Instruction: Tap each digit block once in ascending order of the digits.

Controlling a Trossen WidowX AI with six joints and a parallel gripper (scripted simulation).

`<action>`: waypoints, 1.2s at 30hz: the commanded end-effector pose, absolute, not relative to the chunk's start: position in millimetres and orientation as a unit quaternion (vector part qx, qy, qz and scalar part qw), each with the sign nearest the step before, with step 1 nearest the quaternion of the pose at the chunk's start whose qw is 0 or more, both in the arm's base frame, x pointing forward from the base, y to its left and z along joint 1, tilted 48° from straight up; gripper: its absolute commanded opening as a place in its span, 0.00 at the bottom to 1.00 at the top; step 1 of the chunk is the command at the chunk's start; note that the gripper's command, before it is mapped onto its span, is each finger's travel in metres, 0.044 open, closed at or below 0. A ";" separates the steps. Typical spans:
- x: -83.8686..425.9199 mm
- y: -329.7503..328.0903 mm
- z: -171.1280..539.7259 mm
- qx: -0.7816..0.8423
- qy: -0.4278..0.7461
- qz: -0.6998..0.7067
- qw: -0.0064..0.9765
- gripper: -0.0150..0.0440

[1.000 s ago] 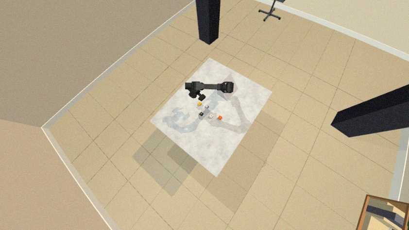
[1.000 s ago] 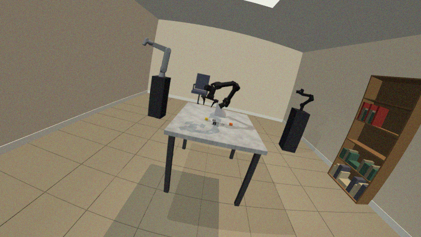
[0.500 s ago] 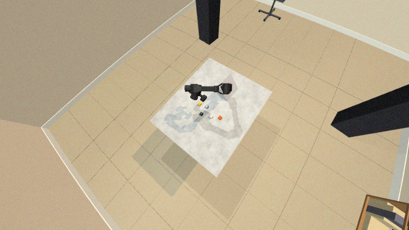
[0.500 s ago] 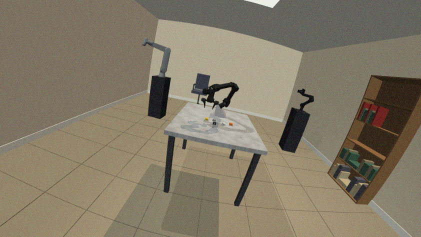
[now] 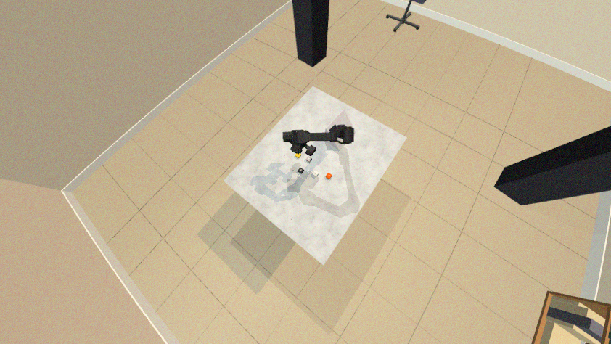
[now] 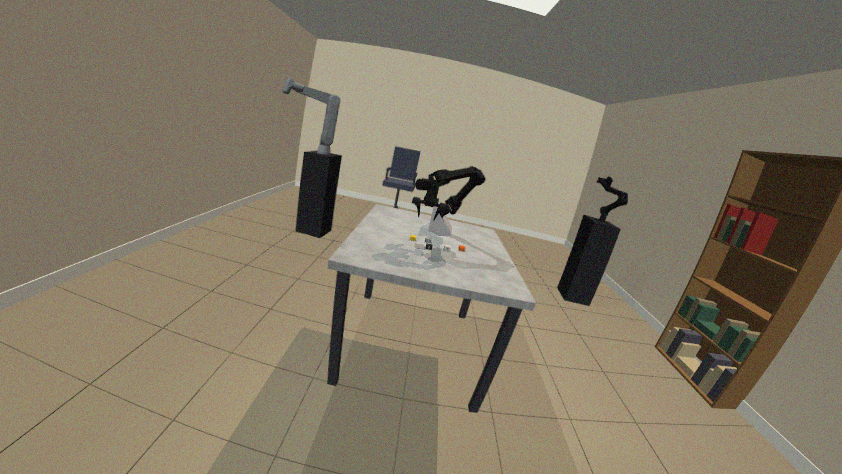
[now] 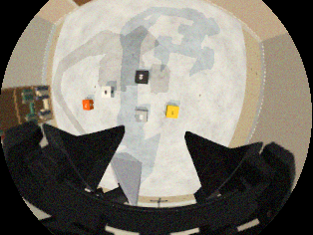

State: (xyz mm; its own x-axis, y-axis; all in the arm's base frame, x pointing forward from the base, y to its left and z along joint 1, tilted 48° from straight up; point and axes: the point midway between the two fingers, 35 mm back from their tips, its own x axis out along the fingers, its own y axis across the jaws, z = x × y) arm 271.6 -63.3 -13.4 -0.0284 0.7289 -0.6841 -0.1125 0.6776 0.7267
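Note:
My gripper (image 5: 303,150) (image 6: 428,216) (image 7: 156,132) is open and empty, above the table behind the blocks. A yellow block (image 5: 297,155) (image 6: 413,238) (image 7: 172,112) and a light grey block (image 5: 308,159) (image 6: 428,240) (image 7: 142,116) lie nearest it, ahead of the fingertips in the wrist view. A black block (image 5: 300,170) (image 6: 428,246) (image 7: 142,77) lies farther ahead. A white block (image 5: 315,174) (image 6: 447,248) (image 7: 108,92) and an orange block (image 5: 329,175) (image 6: 461,248) (image 7: 88,105) lie to the left in the wrist view. The digits are too small to read surely. No block is touched.
The blocks stand apart on the marbled table (image 5: 324,239) (image 6: 406,277). A pale pointed shape (image 6: 439,226) (image 7: 128,174) stands by the arm's base. Arm shadows cross the table. A bookcase (image 6: 783,282) and two pedestals with other arms stand away from the table.

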 end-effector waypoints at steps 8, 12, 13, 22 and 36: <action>259.8 -35.1 11.3 0.243 0.642 0.325 0.650 0.93; 259.8 -35.1 11.3 0.243 0.642 0.325 0.650 0.93; 259.8 -35.1 11.3 0.243 0.642 0.325 0.650 0.93; 259.8 -35.1 11.3 0.243 0.642 0.325 0.650 0.93; 312.1 41.7 92.4 0.245 0.641 0.327 0.650 0.93</action>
